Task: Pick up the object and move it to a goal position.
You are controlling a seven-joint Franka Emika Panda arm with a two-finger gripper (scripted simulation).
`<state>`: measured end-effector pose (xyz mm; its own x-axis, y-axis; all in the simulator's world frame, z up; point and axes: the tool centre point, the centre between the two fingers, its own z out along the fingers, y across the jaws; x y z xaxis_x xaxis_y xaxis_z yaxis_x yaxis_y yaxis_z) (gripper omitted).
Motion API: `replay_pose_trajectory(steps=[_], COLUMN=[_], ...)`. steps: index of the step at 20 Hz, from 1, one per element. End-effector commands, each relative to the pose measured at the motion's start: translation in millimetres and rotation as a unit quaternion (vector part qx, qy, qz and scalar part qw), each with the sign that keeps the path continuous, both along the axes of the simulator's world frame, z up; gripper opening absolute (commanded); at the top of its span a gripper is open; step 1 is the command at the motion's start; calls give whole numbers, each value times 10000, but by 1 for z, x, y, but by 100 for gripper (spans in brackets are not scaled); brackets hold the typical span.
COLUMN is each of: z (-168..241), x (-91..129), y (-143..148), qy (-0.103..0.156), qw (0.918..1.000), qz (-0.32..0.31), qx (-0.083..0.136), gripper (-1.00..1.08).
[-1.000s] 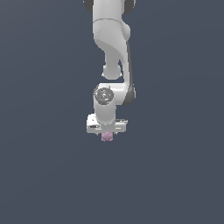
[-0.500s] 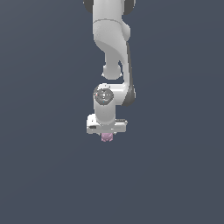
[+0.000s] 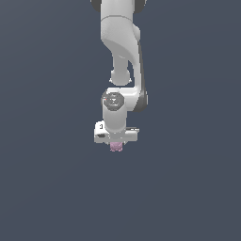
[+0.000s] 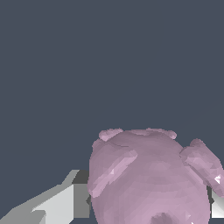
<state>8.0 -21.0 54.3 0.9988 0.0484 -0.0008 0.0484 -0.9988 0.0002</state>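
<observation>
The object (image 3: pixel 116 147), a small pale pink-mauve knobbly blob, pokes out just below the white gripper (image 3: pixel 116 145) near the middle of the exterior view. The gripper hangs from the white arm (image 3: pixel 120 42) that comes down from the top edge, and it is shut on the object. In the wrist view the object (image 4: pixel 151 179) looms large and lumpy, pressed between the grey-white fingers (image 4: pixel 61 203). Most of the fingers are hidden behind the gripper body in the exterior view.
A plain dark grey-blue surface (image 3: pixel 52 188) fills both views all around the arm. No other object, container or edge shows.
The gripper, still holding the object, has risen very slightly. Nothing else differs.
</observation>
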Motion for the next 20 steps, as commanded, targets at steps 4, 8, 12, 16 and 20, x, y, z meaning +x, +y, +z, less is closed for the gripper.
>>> replay_pose_trajectory(steps=[4, 8, 12, 16, 20], z=[32, 66, 105, 145, 178], x=[7, 15, 24, 34, 43], y=[17, 34, 53, 74, 90], qy=[-7, -6, -6, -6, -6], qw=[10000, 10000, 10000, 10000, 10000], qz=[4, 4, 4, 4, 4], qx=[1, -2, -2, -2, -2], gripper=[-100, -100, -100, -100, -100])
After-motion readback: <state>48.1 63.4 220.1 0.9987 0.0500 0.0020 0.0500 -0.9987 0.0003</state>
